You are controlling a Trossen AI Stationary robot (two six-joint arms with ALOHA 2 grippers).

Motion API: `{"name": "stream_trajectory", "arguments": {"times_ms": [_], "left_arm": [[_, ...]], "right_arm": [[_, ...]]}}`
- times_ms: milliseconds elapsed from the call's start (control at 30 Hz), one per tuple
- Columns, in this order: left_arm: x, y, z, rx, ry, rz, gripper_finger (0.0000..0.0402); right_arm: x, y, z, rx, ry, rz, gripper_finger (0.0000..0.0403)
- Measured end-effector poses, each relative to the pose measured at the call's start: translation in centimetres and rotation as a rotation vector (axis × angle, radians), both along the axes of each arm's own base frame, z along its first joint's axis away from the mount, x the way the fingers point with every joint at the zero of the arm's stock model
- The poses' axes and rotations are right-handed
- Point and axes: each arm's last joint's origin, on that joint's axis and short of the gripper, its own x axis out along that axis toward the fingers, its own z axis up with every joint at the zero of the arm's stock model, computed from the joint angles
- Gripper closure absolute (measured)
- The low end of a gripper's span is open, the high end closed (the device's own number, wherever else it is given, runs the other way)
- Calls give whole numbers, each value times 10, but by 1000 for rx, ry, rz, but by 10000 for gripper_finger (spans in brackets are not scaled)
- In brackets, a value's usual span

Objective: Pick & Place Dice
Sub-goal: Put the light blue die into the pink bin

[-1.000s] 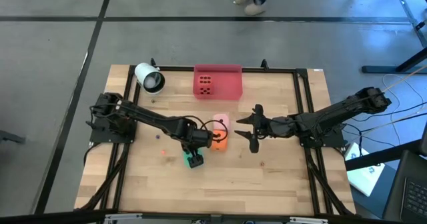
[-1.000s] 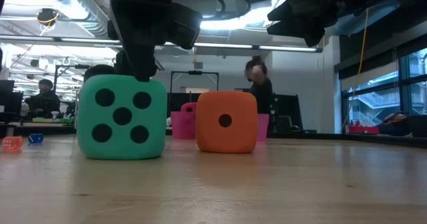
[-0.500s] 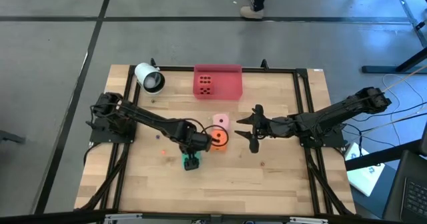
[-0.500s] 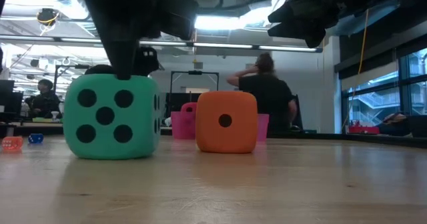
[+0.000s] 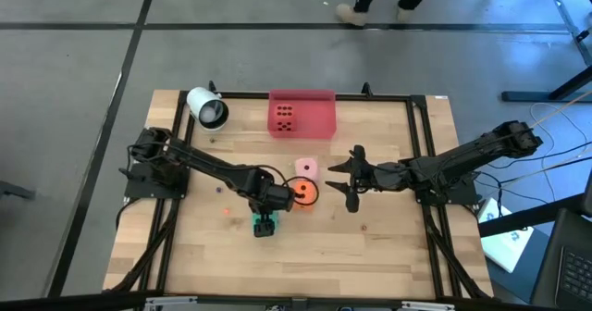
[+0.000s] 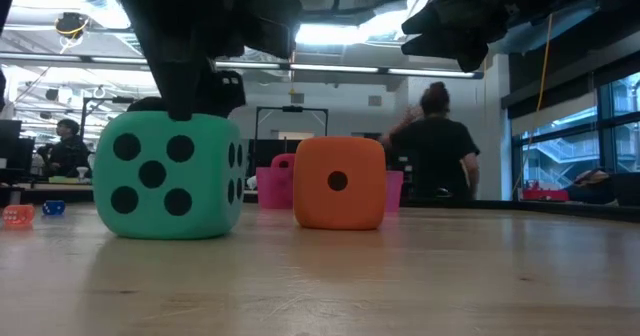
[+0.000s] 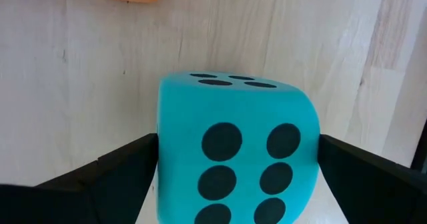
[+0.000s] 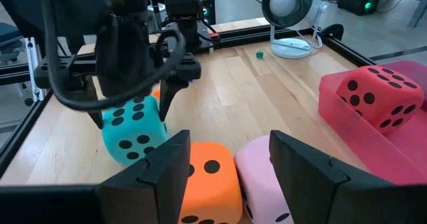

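The green die (image 5: 265, 224) sits flat on the wooden table, and my left gripper (image 5: 265, 220) comes down over it with a finger on each side. In the low view this die (image 6: 165, 176) stands left of the orange die (image 6: 338, 183). The orange die (image 5: 304, 193) and the pink die (image 5: 306, 168) rest side by side at mid-table. The red die (image 5: 284, 118) lies in the pink tray (image 5: 314, 117) at the far edge. My right gripper (image 5: 350, 179) hovers open right of the orange and pink dice, with nothing between its fingers. My left gripper is open around the green die at two opposite side faces (image 7: 164, 164), one finger (image 7: 127, 177) at each. The fingers come from above, pointing steeply down. The die stays upright with its bottom face on the table and its six-pip face up.
A white round object (image 5: 207, 108) stands at the far left corner. Small bits (image 5: 227, 211) lie on the wood left of the green die. A black frame (image 5: 416, 144) edges the table. A person moves about beyond the far edge.
My left gripper has rolled about its own axis, and the green die has turned with it on the table. The die has shifted slightly toward the table's left edge and now shows a second face in the low view. My right gripper kept still.
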Motion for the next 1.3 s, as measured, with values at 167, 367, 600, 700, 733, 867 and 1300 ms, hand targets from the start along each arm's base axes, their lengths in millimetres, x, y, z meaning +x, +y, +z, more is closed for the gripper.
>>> {"name": "stream_trajectory", "arguments": {"times_ms": [167,367,600,700,733,867,1300], "left_arm": [[4,2,-14,-51,62,-12,4],[6,4,-18,-88,82,-28,12],[6,12,-10,-110,62,-35,71],[5,16,-5,-130,50,-31,96],[5,18,-3,-139,42,-25,102],[4,25,5,-166,26,-9,118],[-4,40,28,-143,-44,39,181]], "right_arm": [[0,0,0,0,0,0,197],[0,0,0,0,1,0,197],[0,0,-1,-2,6,0,197],[0,0,-1,-2,6,0,197],[0,0,-1,-2,6,0,197],[0,0,-1,-2,7,0,197],[-1,0,-2,-4,15,0,197]]}}
